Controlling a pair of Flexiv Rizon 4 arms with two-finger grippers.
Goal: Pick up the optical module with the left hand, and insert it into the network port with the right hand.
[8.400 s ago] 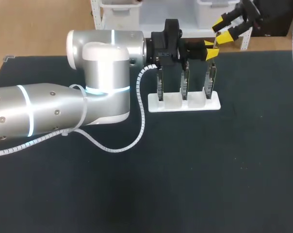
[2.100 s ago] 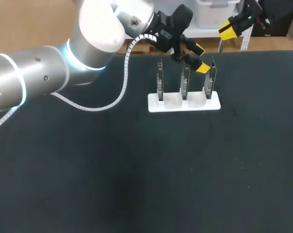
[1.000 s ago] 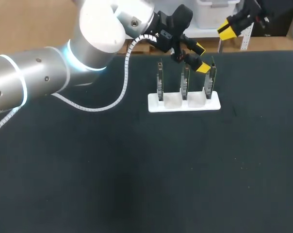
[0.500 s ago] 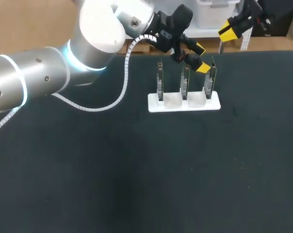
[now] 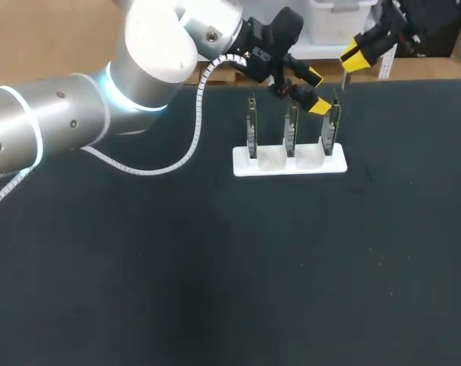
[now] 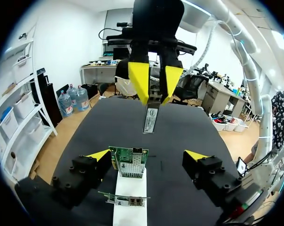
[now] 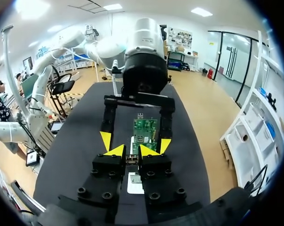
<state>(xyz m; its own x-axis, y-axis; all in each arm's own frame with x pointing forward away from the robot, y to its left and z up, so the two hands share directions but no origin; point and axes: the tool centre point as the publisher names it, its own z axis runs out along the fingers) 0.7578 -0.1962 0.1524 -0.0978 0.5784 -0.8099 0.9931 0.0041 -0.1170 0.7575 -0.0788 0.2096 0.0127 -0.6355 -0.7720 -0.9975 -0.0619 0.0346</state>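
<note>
I am pinching the module (image 6: 150, 117) in my right gripper (image 5: 353, 58) while my left gripper (image 5: 314, 91) is hanging open around a circuit board (image 6: 129, 162) in the white stand (image 5: 291, 165).

Left gripper (image 6: 146, 155) spread wide around a circuit board (image 6: 129, 162), right gripper (image 6: 154, 96) ahead.
In the middle of the frame the right gripper's 2 yellow fingers pinch a slim metal module (image 6: 150, 117), its lower end clear of the green board, which stands upright in a white stand (image 6: 130, 215) on the black table (image 6: 189, 127).

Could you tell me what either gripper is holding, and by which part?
The right gripper pinches the slim silver optical module by its upper end; the left gripper holds nothing.
</note>
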